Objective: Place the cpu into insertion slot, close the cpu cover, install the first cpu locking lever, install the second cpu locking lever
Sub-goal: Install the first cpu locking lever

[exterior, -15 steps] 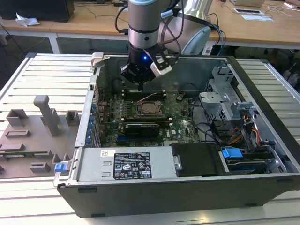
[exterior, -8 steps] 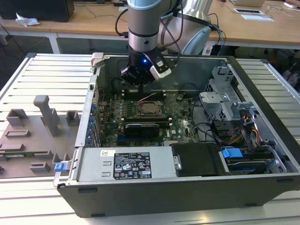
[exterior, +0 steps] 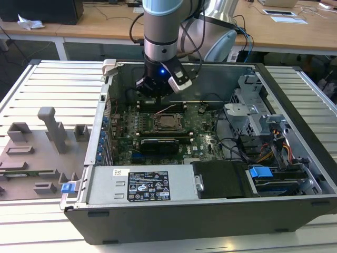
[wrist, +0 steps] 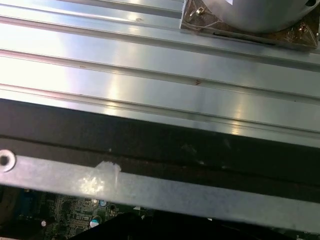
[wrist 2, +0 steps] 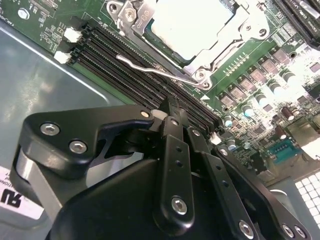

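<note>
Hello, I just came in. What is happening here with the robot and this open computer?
A single robot arm is working inside an open computer case that lies on its side. Its gripper is low over the green motherboard, beside the insertion slot. The cpu already sits in the slot, and the cpu cover lies closed around it. A thin metal locking lever runs along one side of the socket, between it and the gripper.

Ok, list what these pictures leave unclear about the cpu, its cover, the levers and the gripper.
- cpu: in the second wrist view its top is washed out by glare and cut off at the picture's edge.
- cpu cover: whether it is fully clamped; glare blurs its outline.
- locking lever: one thin rod shows; whether it is latched cannot be told.
- gripper: its fingertips merge with the dark memory slots, so what they touch is unclear.
</note>
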{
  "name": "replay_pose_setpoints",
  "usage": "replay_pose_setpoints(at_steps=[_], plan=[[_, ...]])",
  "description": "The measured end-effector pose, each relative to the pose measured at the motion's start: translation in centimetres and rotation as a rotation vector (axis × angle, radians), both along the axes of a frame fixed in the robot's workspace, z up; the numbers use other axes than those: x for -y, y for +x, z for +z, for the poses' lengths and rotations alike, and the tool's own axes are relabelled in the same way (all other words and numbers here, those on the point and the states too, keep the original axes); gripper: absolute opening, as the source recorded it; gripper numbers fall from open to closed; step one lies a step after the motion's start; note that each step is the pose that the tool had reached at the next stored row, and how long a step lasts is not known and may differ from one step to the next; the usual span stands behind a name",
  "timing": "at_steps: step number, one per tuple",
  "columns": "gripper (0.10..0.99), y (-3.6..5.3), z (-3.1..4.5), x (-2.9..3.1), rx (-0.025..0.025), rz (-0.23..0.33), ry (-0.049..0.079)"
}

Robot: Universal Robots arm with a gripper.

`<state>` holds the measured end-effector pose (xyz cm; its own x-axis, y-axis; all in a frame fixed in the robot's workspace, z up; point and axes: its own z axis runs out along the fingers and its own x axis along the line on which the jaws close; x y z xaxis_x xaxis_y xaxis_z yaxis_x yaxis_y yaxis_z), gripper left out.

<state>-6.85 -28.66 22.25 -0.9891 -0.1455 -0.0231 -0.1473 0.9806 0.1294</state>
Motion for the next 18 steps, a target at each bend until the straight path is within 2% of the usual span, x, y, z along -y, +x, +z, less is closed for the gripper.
replay_pose_setpoints(at_steps=[5, 7, 10, 18], plan=[[0.106, 0.0, -0.22, 0.17, -0.0001, 0.0, -0.002], [0.106, -0.01, -0.24, 0.41, -0.0001, 0.0, -0.003], [0.106, 0.01, -0.45, 1.13, -0.0001, 0.0, -0.003], [0.106, 1.16, -1.11, 1.13, -0.0009, -0.003, -0.003]])
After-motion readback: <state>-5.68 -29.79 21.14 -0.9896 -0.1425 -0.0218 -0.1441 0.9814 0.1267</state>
